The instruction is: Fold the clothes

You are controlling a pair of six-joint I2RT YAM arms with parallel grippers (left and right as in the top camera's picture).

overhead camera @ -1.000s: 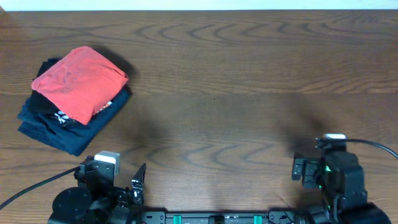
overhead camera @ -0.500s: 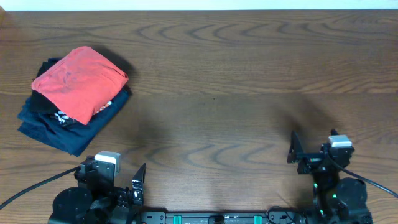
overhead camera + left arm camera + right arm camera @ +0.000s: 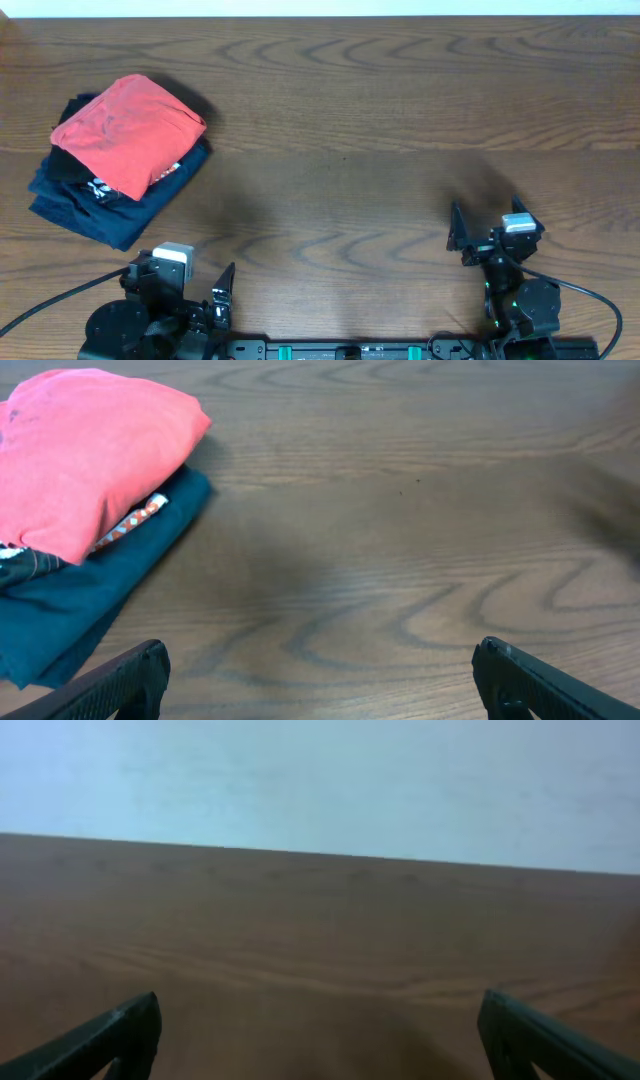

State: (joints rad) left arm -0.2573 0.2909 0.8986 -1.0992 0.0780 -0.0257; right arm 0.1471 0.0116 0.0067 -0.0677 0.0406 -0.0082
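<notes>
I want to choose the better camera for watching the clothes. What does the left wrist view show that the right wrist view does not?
Only the left wrist view: the folded red T-shirt, lying on top of a navy garment at the upper left.
Only the right wrist view: a pale wall beyond the table's far edge, and no clothes at all.
Both: the wooden table and, at the bottom corners, the camera's own fingers. The left gripper and the right gripper are each open and hold nothing.

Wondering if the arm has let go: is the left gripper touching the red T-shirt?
Apart. The overhead view shows bare wooden table between the left gripper and the folded red T-shirt.
</notes>
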